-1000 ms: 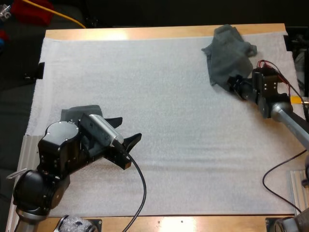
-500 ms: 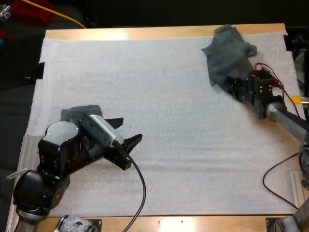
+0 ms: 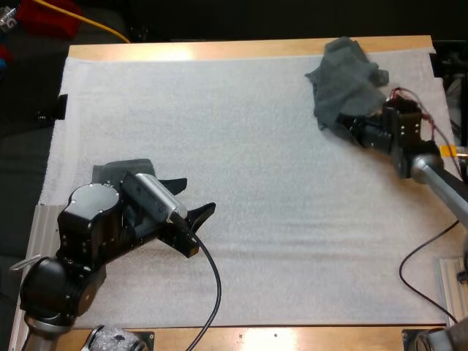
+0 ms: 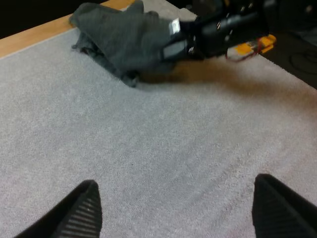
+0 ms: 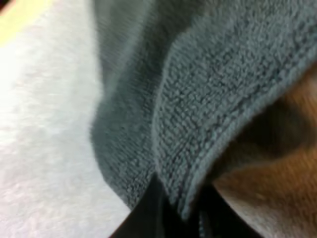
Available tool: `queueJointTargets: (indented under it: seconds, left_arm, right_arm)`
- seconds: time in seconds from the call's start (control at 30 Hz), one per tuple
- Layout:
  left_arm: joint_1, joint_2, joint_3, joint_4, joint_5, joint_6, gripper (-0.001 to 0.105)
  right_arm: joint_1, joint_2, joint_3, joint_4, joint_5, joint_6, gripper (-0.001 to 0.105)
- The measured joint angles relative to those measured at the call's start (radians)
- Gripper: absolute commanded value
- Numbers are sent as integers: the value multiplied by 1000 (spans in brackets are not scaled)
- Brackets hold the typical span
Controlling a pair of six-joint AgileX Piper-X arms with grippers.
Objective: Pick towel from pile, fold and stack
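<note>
white mat (image 3: 241, 146): spread flat over nearly the whole tabletop, finely textured | wooden table (image 3: 219, 50): bare strips along far and near edges | black clip (image 3: 60, 106): at mat's left edge | yellow cable (image 3: 95, 25): beyond far-left corner

The high camera looks down from behind; wrist cameras (right one closest) share the towel (image 3: 344, 80).

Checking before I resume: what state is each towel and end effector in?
Crumpled towel: bunched at the far right, edge pinched.
Folded towel: flat on the mat.
Left end effector: open, holding nothing.
Right end effector: shut on crumpled towel.
</note>
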Motion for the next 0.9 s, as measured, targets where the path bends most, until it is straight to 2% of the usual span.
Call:
queueJointTargets:
  seconds: [0.4, 0.57, 0.9]
  left_arm:
    - [0, 0, 0, 0, 2, -10, 63]
    - [0, 0, 0, 0, 2, -10, 63]
    - [0, 0, 0, 0, 2, -10, 63]
  right_arm:
    - [0, -245, -1, 240, 5, -191, 1]
    - [0, -342, -1, 315, -7, -213, 1]
    - [9, -494, -1, 467, -113, -217, 1]
